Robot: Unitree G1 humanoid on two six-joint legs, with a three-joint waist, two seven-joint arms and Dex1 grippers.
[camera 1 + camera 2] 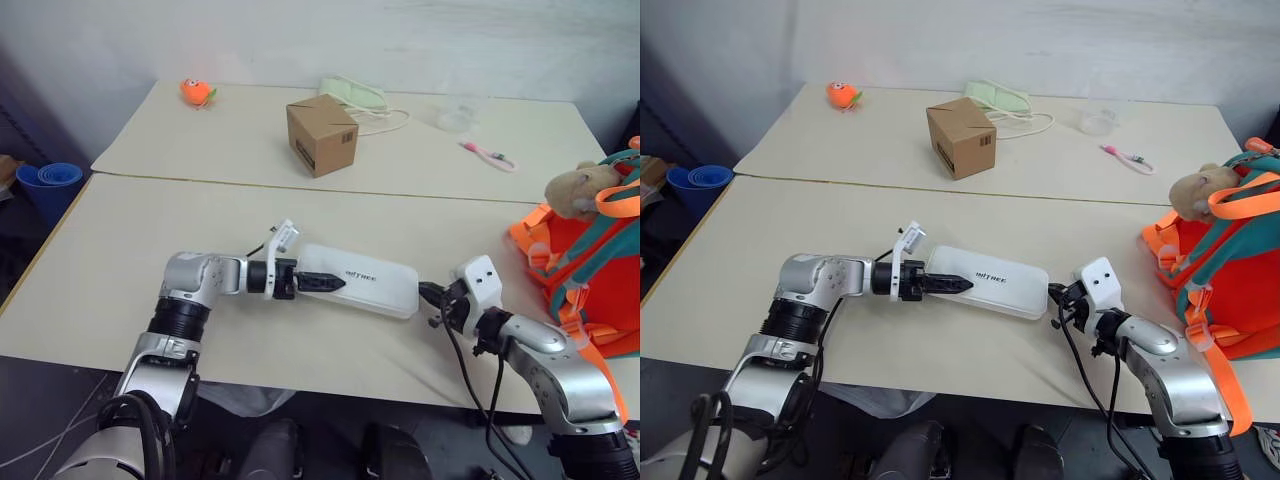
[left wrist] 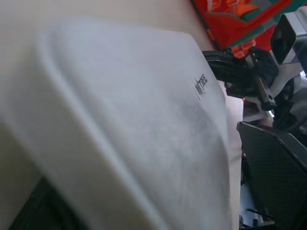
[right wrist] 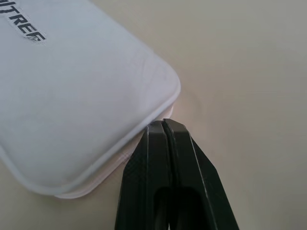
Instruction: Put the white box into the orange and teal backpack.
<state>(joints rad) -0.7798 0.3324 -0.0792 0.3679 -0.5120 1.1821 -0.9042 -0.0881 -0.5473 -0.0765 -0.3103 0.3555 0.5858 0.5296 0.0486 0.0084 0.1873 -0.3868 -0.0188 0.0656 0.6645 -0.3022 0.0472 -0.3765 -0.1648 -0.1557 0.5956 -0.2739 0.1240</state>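
The white box (image 1: 365,280) lay flat on the near surface (image 1: 120,260), hemmed at both short ends: the left end effector (image 1: 325,282) reached over one, the right end effector (image 3: 163,125), fingers pressed together, touched the other. Its far side stood open toward the cardboard cube (image 1: 322,135). The backpack (image 1: 590,270) blocked the right.

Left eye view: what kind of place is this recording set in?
Probably a lab or workroom: two plain tables pushed together against a bare white wall, with stacked blue buckets on the floor beside them.
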